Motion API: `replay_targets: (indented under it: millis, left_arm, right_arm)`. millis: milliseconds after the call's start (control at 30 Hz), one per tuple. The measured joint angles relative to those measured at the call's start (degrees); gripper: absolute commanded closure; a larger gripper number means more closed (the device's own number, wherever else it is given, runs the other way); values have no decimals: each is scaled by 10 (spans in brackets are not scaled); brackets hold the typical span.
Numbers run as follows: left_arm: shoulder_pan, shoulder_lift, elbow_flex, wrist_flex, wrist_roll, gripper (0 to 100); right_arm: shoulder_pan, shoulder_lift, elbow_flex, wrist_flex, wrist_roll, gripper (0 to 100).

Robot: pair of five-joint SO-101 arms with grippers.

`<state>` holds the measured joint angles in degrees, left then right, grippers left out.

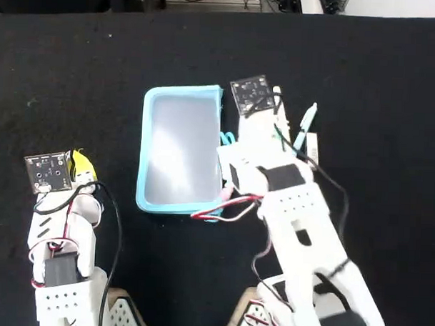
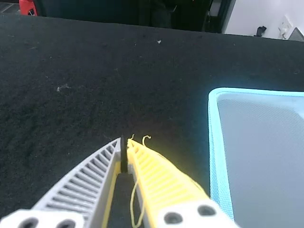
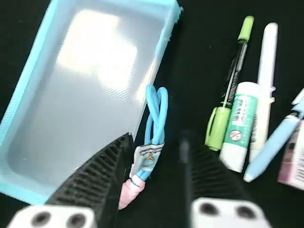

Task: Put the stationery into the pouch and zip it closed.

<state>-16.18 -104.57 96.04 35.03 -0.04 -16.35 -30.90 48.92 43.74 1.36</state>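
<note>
Pouch (image 1: 179,147) lies flat at mid-desk (image 1: 364,68), with the stationery (image 3: 240,126) just beside it. Right gripper (image 3: 156,142): fingers released, flanking the blue pull loop (image 3: 156,109). Left gripper (image 2: 125,145): fingers clenched, empty.

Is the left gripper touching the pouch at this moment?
Apart. The left wrist view shows a strip of bare black table between the left gripper and the pouch.

Left gripper (image 2: 124,142) closed, right gripper (image 3: 156,141) spread
</note>
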Motion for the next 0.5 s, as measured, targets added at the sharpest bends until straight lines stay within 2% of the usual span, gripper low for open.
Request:
replay_targets:
  millis: [233, 500]
  left_arm:
    - [0, 0, 0, 0, 0, 970]
    - [0, 0, 0, 0, 0, 970]
  right_arm:
    - [-1, 64, 2, -52, -34, 762]
    - [-1, 149, 2, -121, -40, 762]
